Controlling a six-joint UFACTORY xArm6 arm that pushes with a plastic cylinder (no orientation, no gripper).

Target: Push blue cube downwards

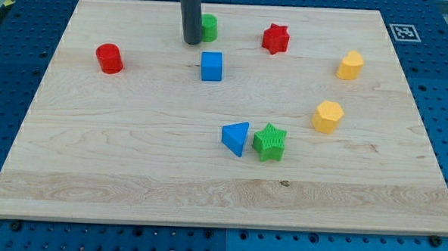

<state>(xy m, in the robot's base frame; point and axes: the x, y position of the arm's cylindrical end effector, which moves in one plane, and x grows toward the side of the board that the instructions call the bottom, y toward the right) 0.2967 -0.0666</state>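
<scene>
The blue cube (211, 66) sits on the wooden board (132, 152), above the board's middle. My tip (191, 41) is the lower end of a dark rod coming down from the view's top. It stands just above and slightly left of the blue cube, with a small gap between them. A green cylinder (209, 27) is right beside the rod, on its right, partly hidden by it.
A red cylinder (109, 58) lies at the left. A red star (275, 38) is at the upper right. Two yellow blocks (350, 65) (327, 116) lie at the right. A blue triangle (236, 137) and a green star (269, 141) sit side by side below the cube.
</scene>
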